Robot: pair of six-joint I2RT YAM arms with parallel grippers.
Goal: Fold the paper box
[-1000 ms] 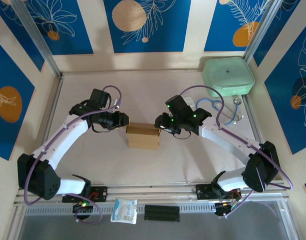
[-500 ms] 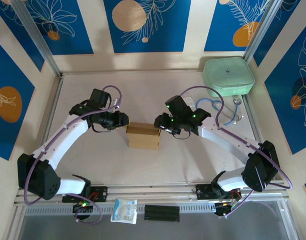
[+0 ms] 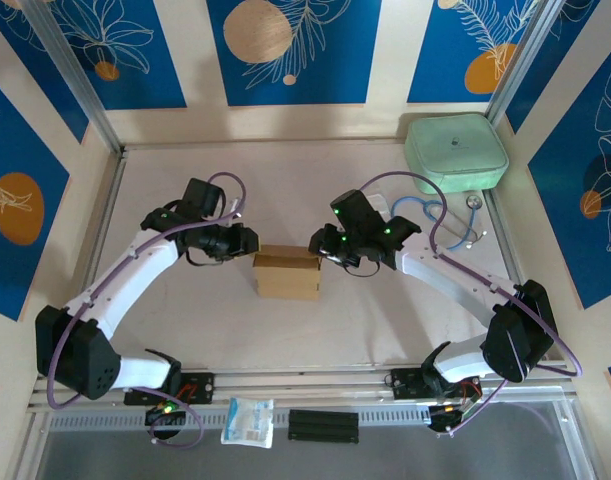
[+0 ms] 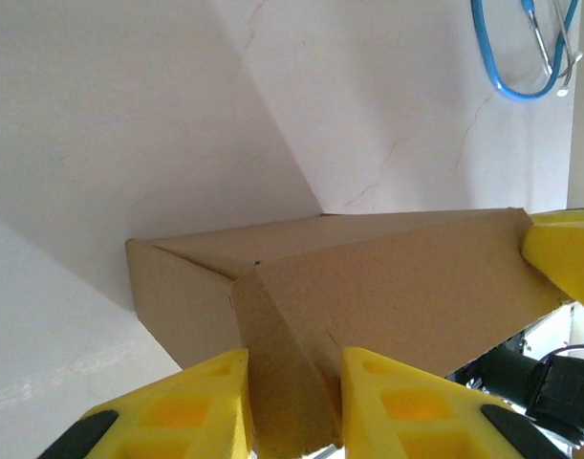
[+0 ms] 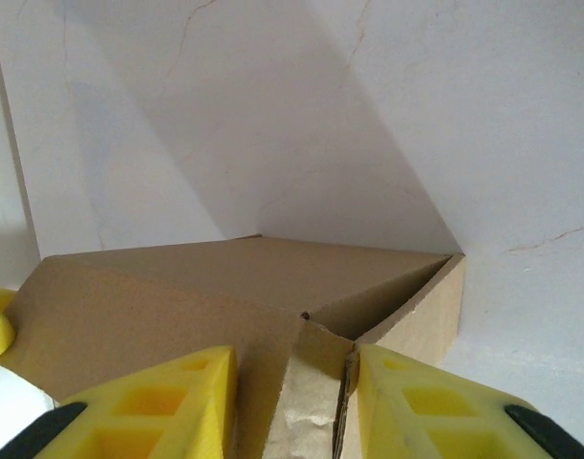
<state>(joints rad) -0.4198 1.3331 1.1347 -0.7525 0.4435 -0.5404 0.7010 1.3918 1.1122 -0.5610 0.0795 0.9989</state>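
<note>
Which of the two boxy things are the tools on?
The brown paper box mid-table: left tool and right tool each pinch an end of it. The mint-green case sits untouched in the far right corner.

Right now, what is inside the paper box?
A folded top panel covers most of the paper box. In the right wrist view, a small corner gap shows only bare cardboard wall inside. Anything deeper is hidden.

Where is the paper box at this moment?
In the top view, the paper box sits near the middle of the table, between the left gripper and the right gripper, which meet its two far corners.
</note>
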